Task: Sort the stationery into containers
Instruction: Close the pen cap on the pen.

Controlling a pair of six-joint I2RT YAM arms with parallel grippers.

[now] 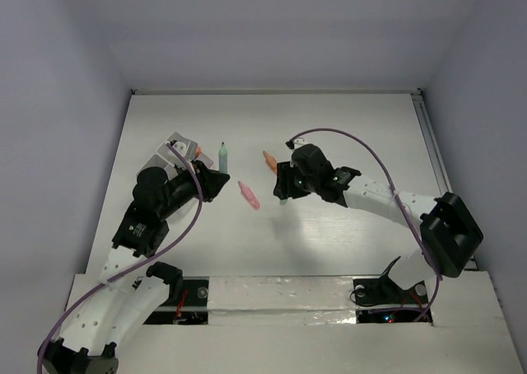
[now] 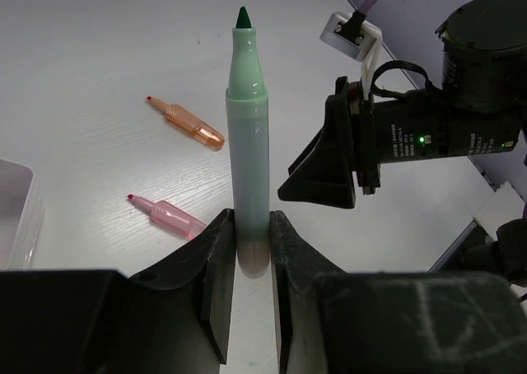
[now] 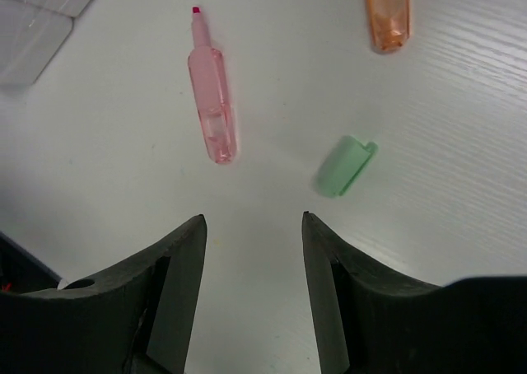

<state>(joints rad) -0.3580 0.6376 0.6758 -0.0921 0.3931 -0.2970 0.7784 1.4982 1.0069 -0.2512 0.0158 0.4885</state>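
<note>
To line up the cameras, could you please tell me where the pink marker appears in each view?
Top external: pink marker just left of centre.
Left wrist: lower left.
Right wrist: upper left of centre.
Shared landmark: the orange marker lying near it.

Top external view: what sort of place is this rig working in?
Probably a lab test cell: a white table boxed in by plain pale walls, left arm and right arm mounted at its near edge.
</note>
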